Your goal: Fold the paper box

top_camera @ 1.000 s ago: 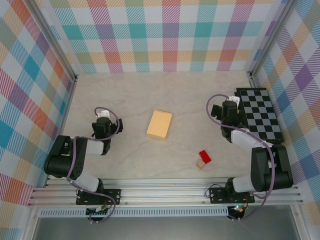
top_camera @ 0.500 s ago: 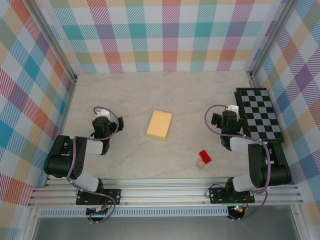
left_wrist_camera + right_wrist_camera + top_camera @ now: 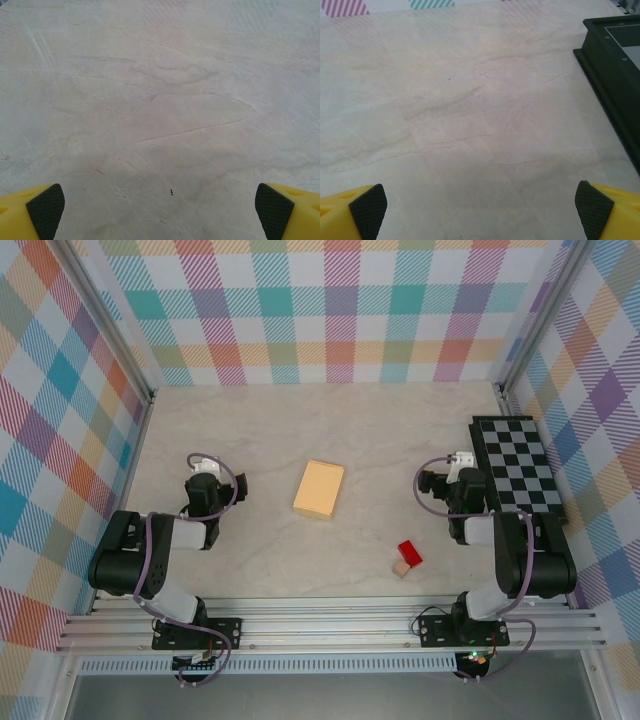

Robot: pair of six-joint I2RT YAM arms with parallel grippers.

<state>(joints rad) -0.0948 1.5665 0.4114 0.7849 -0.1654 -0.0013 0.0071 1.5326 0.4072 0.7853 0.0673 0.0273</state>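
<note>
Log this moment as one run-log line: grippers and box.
left gripper: open, empty, over table | right gripper: open, empty, beside checkered board | paper box: compact carton, flat mid-table, untouched

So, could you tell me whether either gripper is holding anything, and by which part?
Nothing is held: the left gripper and right gripper are open; the paper box lies apart.

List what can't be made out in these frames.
Top view: paper box too small to tell whether its flaps are tucked.
Top view: red block too small to tell if the tan cube is attached.
Right wrist view: checkered board cut off by the right edge.
</note>
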